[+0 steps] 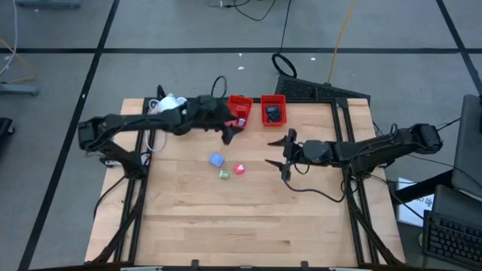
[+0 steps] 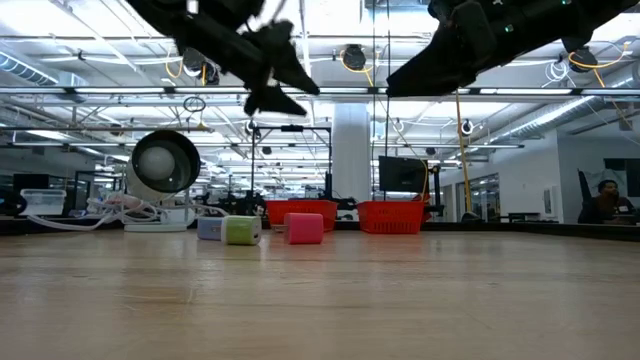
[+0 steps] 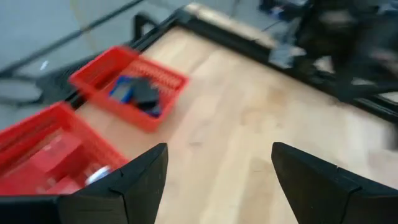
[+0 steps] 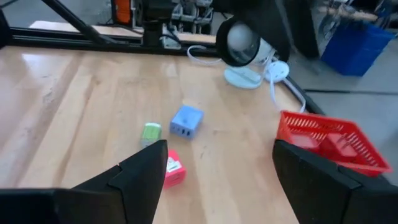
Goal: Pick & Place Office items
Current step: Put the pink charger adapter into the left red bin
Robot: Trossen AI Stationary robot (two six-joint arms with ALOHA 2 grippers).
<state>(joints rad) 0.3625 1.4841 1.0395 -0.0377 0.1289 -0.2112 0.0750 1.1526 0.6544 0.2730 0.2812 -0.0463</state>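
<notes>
High view: left claw (image 1: 229, 134) released, empty, beside two red trays (image 1: 239, 110). Right claw (image 1: 287, 156) released, empty. Blue (image 1: 216, 159), green (image 1: 224, 175) and pink (image 1: 239, 169) items lie mid-table (image 1: 248, 218) between claws.

Landmark: left tray (image 1: 239, 110), at the table's (image 1: 196, 218) far edge.
Second tray (image 1: 273, 110): just right of it, pieces inside both.
Lamp-like device (image 1: 170, 104): left of it, same edge.
Three loose pieces (image 1: 227, 167): nearer than it, mid-table, clustered.
Left gripper (image 1: 229, 134): just beside its near edge.
Right gripper (image 1: 285, 156): right of the pieces.
</notes>
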